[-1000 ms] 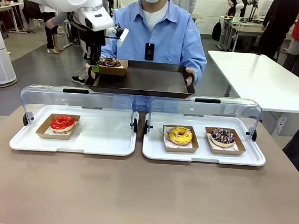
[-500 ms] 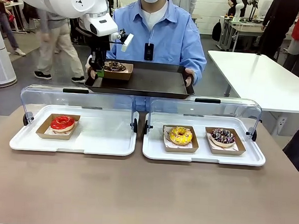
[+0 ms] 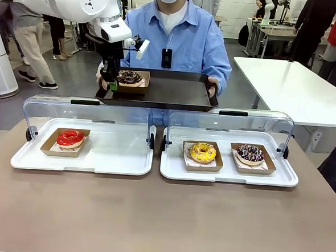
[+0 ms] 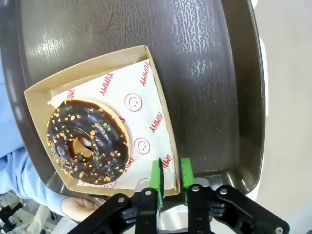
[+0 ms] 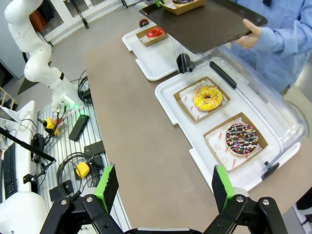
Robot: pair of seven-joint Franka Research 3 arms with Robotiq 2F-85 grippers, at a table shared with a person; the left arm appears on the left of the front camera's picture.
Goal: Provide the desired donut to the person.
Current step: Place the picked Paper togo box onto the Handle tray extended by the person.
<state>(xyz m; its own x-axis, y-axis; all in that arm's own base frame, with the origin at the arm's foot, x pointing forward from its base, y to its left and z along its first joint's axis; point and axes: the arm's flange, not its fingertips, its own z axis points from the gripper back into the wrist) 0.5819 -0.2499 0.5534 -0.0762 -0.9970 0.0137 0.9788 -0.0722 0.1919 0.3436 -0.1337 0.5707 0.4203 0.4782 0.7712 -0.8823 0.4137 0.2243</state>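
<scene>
A chocolate donut [image 3: 129, 76] with nut crumbs lies in a cardboard box [image 3: 141, 84] at the left end of a dark tray [image 3: 170, 91]. The person [image 3: 190, 41] in a light blue shirt holds that tray by both ends beyond the table. My left gripper [image 3: 112, 84] reaches over the tray's left end. In the left wrist view its green fingers [image 4: 156, 176] stand close together, one on each side of the box [image 4: 161, 92] wall, beside the donut [image 4: 87, 141]. My right gripper [image 5: 163, 187] hangs open above the table's near right side, holding nothing.
Two white trays [image 3: 126, 163] with raised clear lids sit side by side on the brown table. The left one holds a red donut [image 3: 70, 138]; the right one holds a yellow donut [image 3: 203, 152] and a sprinkled chocolate donut [image 3: 250, 154]. Other people walk far behind.
My left gripper has carried the boxed chocolate donut a little to the right and down, further onto the person's tray. The right arm has not moved.
</scene>
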